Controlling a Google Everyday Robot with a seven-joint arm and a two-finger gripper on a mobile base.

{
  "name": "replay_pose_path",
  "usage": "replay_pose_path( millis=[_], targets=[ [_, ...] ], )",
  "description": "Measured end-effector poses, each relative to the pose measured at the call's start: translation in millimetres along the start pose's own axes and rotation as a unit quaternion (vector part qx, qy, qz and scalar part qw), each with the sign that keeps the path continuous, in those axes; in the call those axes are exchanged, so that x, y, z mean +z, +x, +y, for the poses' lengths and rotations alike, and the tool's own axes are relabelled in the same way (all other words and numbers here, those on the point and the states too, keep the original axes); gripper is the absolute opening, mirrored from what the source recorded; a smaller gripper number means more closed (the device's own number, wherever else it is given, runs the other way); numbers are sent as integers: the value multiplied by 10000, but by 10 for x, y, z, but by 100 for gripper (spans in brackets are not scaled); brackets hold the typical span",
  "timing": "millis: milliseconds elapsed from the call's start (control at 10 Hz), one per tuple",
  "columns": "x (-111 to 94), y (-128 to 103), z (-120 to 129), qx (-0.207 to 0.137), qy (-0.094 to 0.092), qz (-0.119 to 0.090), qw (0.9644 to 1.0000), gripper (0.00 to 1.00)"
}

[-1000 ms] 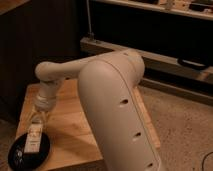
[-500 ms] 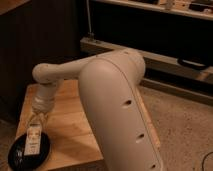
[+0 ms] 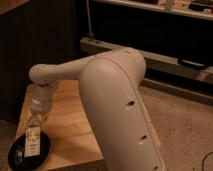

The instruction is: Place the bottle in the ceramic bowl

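Observation:
The bottle is a small clear one with a pale label. It stands nearly upright with its base inside the black ceramic bowl, at the front left corner of the wooden table. My gripper comes down from above and is opening at the bottle's top. The large white arm fills the middle of the view and hides the table's right side.
A dark cabinet wall stands behind the table at the left. A low metal rail and shelving run along the back. Speckled floor lies to the right of the table.
The gripper and bottle have moved slightly left.

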Motion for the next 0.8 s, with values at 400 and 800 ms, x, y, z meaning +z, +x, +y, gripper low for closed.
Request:
replay_pose_path(
  millis=[400,800],
  targets=[
    [57,0,46,-181,43,97,9998,80],
    [83,0,49,-223,55,152,9996,80]
  ],
)
